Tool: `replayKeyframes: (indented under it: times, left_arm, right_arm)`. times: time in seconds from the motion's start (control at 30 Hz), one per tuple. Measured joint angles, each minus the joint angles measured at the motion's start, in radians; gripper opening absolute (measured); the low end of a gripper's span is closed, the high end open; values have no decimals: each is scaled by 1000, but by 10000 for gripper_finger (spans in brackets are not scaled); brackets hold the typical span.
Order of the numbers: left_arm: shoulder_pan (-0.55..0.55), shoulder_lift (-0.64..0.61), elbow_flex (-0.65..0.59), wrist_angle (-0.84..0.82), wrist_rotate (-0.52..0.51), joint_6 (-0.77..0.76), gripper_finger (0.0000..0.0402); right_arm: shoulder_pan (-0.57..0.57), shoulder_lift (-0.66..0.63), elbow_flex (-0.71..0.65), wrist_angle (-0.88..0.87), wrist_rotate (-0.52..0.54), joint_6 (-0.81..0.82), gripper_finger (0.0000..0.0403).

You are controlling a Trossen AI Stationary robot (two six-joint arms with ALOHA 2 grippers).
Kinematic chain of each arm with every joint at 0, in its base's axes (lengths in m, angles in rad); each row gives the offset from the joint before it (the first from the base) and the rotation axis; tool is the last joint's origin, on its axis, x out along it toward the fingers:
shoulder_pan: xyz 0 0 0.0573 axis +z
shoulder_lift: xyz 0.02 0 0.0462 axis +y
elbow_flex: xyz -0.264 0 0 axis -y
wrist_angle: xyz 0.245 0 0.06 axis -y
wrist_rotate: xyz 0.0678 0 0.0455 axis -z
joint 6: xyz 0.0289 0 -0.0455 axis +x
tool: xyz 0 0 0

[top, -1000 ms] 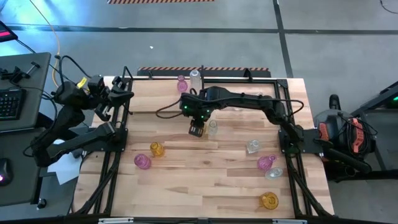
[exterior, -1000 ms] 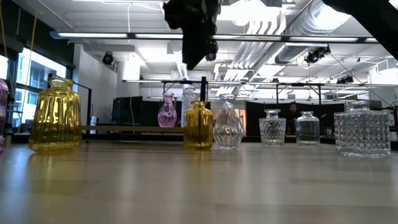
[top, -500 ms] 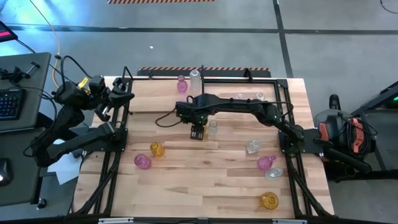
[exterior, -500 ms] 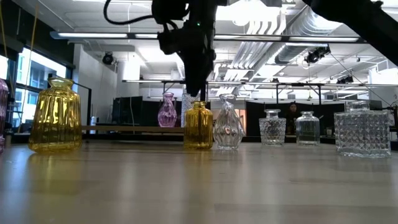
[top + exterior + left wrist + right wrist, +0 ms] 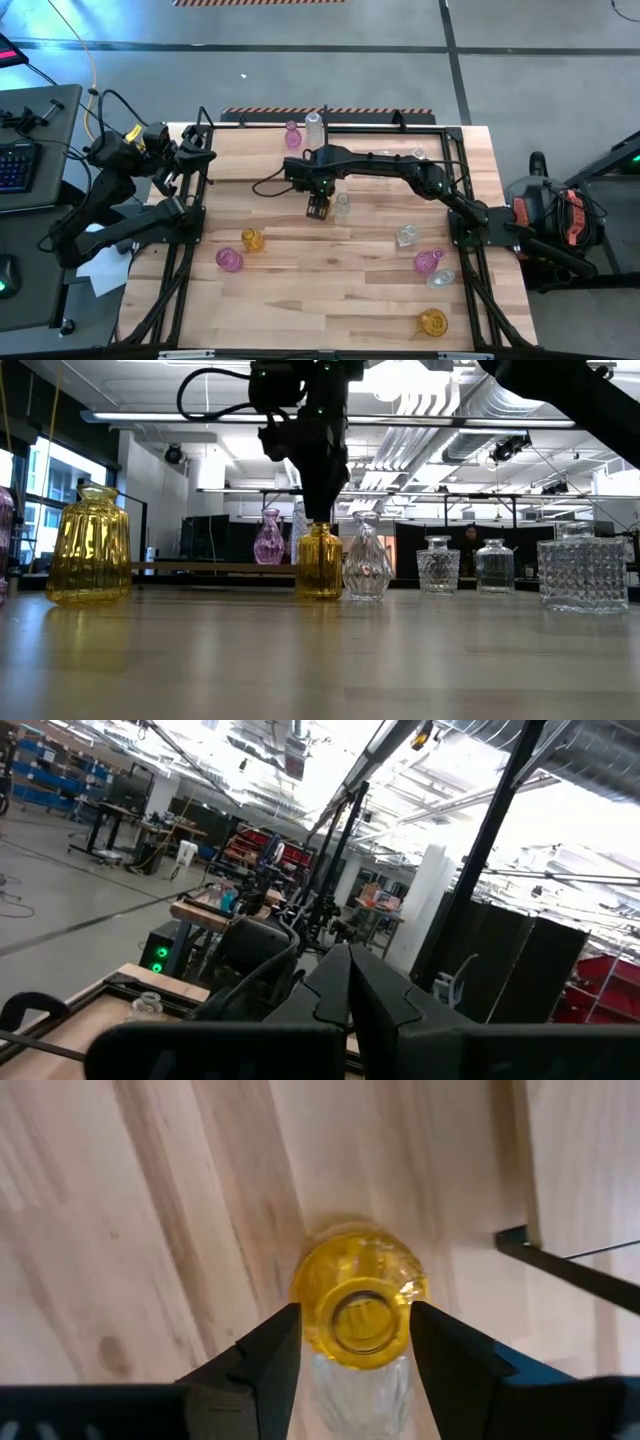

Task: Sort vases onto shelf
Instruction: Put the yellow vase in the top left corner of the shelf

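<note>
- Right under the right gripper sat a small amber vase, its open mouth showing between the two fingers, which stood part open with little air on either side of the neck. Nothing was gripped yet.
- In the low view that same amber vase stood upright on the tabletop, the gripper hanging just above its neck, and a clear vase stood just beside it on one side. In my opinion, that neighbour was the thing to watch.
- For a clean pick I'd have come straight down, kept the neck centred between the fingers, and closed gently. Glass is slick and a narrow neck can tip if one finger lands first.
- The shelf lay beyond the gripper toward the far table edge, with a pink vase near it.
- The left gripper waited pinched closed, well away at the table's side.
- More vases stood scattered nearer the front edge.
</note>
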Motion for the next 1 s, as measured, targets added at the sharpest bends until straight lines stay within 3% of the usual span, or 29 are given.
replayKeyframes:
  times: [0.57,1.0]
  left_arm:
    - [0,0,0,1,-2,25,0]
    - [0,0,0,3,-3,26,0]
  right_arm:
    - [7,34,5,44,-37,14,171]
    - [5,38,-3,-78,-15,37,171]
